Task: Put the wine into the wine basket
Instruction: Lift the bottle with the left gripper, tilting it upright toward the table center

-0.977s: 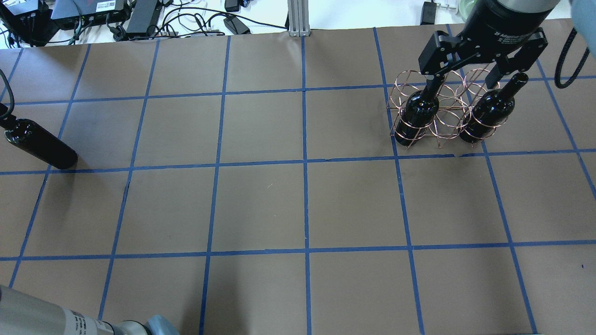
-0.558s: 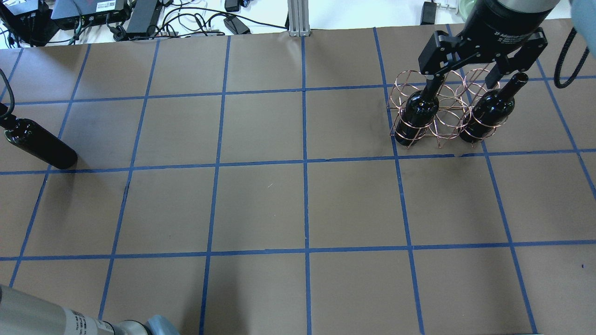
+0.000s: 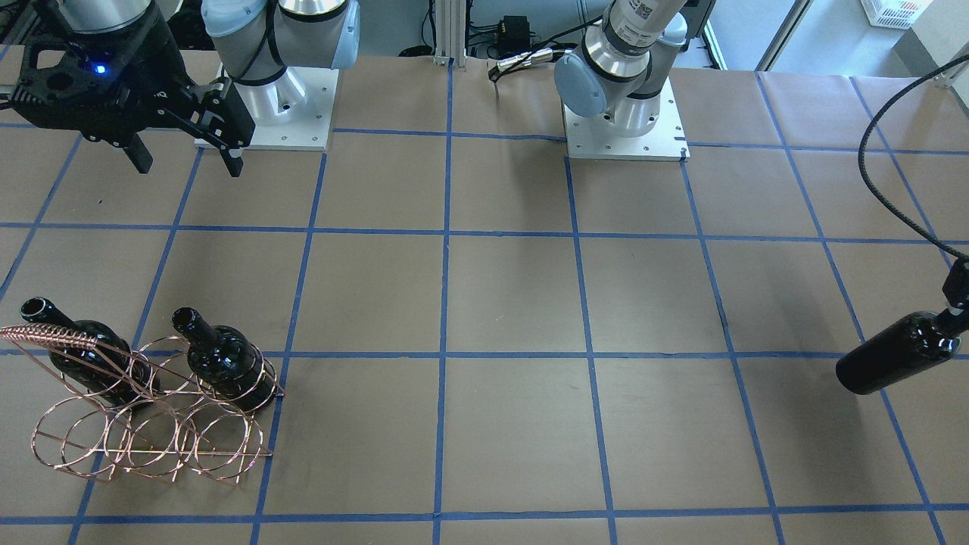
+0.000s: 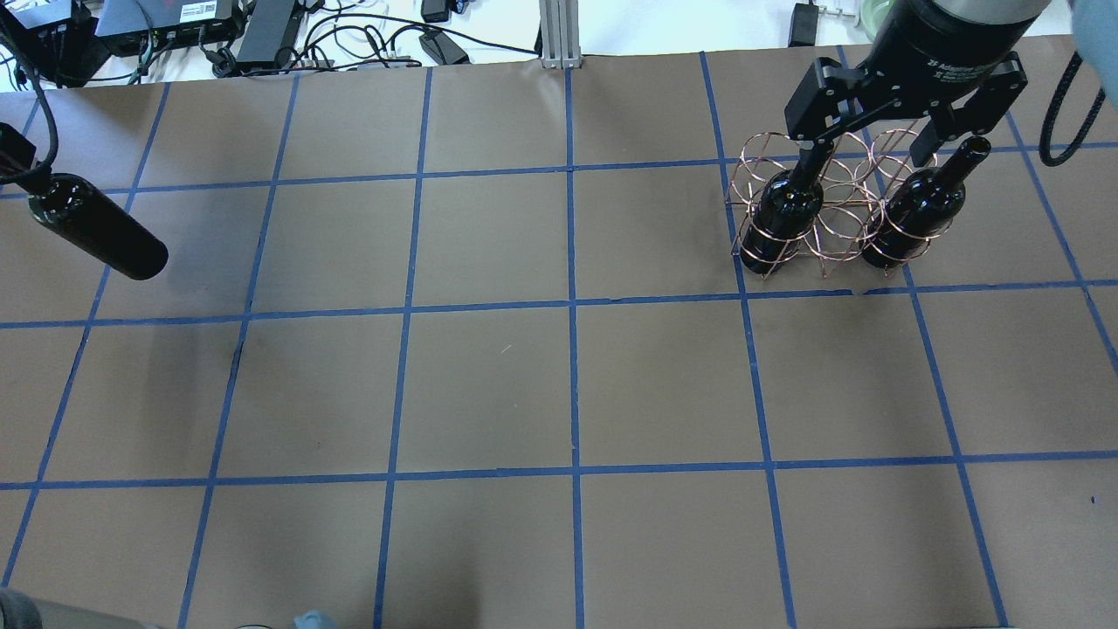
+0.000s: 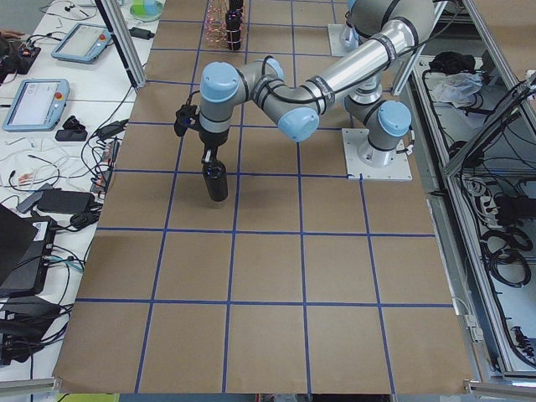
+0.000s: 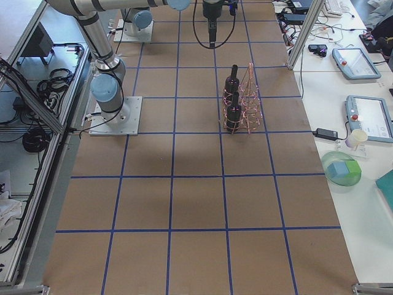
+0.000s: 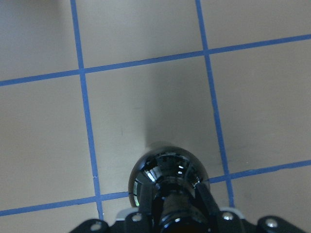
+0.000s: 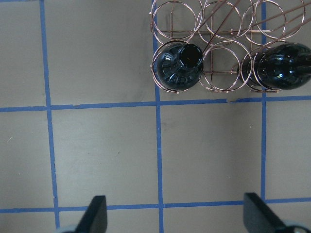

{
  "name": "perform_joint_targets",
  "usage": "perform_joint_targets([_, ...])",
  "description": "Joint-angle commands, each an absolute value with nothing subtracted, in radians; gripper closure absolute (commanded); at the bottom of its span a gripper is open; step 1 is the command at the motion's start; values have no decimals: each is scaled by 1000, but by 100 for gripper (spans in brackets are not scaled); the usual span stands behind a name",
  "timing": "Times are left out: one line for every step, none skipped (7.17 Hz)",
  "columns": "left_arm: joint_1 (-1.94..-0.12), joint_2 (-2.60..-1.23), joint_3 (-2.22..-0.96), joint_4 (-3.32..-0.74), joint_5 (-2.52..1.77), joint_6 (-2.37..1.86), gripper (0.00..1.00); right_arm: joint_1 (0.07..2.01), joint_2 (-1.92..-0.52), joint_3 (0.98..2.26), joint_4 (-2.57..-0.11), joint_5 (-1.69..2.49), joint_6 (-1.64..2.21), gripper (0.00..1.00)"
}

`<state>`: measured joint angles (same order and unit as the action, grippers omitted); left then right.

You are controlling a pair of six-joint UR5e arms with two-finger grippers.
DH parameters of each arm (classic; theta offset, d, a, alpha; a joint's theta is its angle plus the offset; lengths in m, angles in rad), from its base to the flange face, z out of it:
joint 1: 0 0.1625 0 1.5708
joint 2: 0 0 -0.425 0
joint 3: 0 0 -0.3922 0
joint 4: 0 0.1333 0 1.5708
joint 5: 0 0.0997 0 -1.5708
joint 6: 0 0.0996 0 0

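A glossy black wine bottle (image 4: 98, 231) hangs tilted above the table at the left, with my left gripper (image 4: 19, 164) shut on its neck; the left wrist view looks down its shoulder (image 7: 167, 177). The copper wire wine basket (image 4: 840, 229) stands at the far right and holds two upright bottles (image 4: 786, 210) (image 4: 917, 208) in its outer rings, with the middle ring free. My right gripper (image 4: 873, 150) hovers open beside the basket; its fingers (image 8: 95, 215) grip nothing. From the front, the held bottle (image 3: 897, 365) and the basket (image 3: 151, 443) sit at opposite ends.
Cables and power bricks (image 4: 262, 35) lie along the far table edge beside an aluminium post (image 4: 556, 35). The two arm bases (image 3: 265, 98) (image 3: 624, 113) stand on the robot's side. Brown paper with a blue tape grid (image 4: 572, 306) spans the space between bottle and basket.
My left gripper has lifted the bottle off the table and carried it a little farther and to the right. The right gripper and basket have not moved.
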<state>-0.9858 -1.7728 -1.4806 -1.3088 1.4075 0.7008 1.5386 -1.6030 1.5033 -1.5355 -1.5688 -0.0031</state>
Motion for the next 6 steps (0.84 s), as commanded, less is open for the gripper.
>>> perform_joint_targets([-1112, -1700, -1483, -1383, 1401, 516, 100, 1539, -1603, 1503, -1536, -1569, -3, 0])
perform_joint_targets([-1174, -1675, -1485, -1387, 1401, 424, 100, 1539, -1603, 1503, -1536, -1569, -3, 0])
perform_joint_targets([-1236, -1654, -1488, -1400, 1401, 355, 100, 1539, -1603, 1503, -1536, -1569, -3, 0])
perform_joint_targets([-1297, -1635, -1503, -1404, 1399, 306, 100, 1539, -1603, 1503, -1536, -1569, -3, 0])
perform_joint_targets([-1358, -1626, -1528, -1404, 1397, 266, 100, 1539, -1603, 1503, -1536, -1569, -3, 0])
perform_joint_targets([-1418, -1617, -1554, -1401, 1394, 185, 100, 1539, -1603, 1503, -1536, -1569, -3, 0])
